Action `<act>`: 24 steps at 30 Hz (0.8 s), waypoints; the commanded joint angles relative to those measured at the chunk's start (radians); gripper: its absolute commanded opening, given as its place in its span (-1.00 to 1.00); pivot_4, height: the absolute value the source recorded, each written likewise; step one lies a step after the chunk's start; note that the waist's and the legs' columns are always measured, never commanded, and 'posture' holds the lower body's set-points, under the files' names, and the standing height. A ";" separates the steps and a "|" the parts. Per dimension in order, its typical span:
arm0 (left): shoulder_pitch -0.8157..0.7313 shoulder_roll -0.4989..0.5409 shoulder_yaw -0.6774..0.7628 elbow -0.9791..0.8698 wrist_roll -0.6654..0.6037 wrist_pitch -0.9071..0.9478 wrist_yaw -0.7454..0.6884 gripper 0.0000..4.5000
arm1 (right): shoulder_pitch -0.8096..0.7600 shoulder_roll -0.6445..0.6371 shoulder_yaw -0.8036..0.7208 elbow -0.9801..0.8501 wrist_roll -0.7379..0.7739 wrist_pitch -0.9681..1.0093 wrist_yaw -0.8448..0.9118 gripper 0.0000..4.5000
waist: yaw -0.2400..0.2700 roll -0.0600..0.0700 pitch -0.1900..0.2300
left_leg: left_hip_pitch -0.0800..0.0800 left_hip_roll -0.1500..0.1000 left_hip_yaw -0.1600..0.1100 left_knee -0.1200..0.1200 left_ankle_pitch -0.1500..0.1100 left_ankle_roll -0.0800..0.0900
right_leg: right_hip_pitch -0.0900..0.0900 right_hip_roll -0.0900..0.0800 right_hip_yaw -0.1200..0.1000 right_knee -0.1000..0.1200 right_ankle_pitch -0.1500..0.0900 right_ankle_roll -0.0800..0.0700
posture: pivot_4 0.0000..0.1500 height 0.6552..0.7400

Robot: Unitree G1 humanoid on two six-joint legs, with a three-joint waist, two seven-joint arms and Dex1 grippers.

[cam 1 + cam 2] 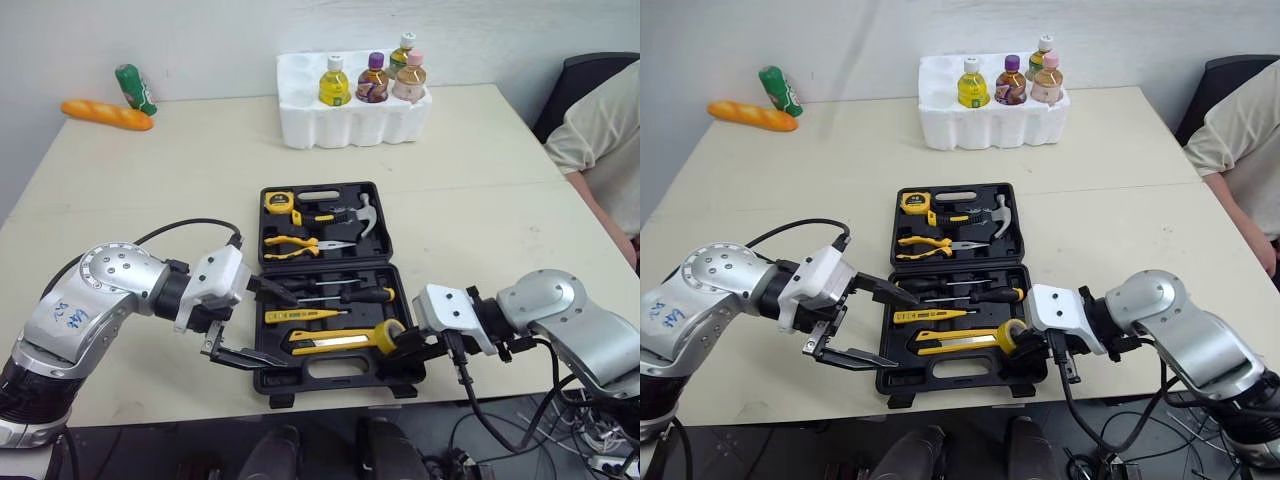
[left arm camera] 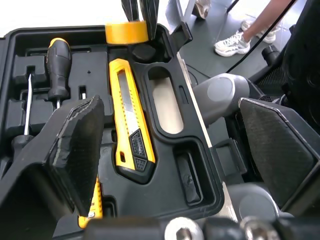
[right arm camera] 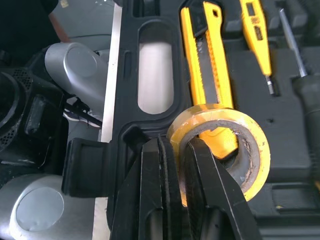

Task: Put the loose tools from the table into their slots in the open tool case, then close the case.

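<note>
Our right gripper [image 3: 175, 145] pinches the wall of the tape [image 3: 256, 150], one finger through its hole. It holds the roll over the end of the knife [image 3: 210, 75], at the right of the near half of the case [image 1: 330, 378]. Our left gripper [image 1: 275, 325] is spread wide at the case's near left corner, grasping nothing. The case lies open on the table [image 1: 180, 180].

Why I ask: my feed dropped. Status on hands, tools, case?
Left hand open at near-left edge of tool case. Right hand shut on tape roll over near-right corner. Case open; both hands in lid's path.
</note>
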 commanded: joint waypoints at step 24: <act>0.020 -0.043 0.018 0.025 0.043 -0.086 0.000 1.00 | 0.149 -0.138 -0.196 -0.130 0.172 0.020 0.058 0.39 | 0.000 -0.003 -0.001 | 0.000 0.000 0.000 -0.001 -0.001 0.002 | 0.002 0.000 0.000 -0.003 0.000 0.000 | 1.00 0.94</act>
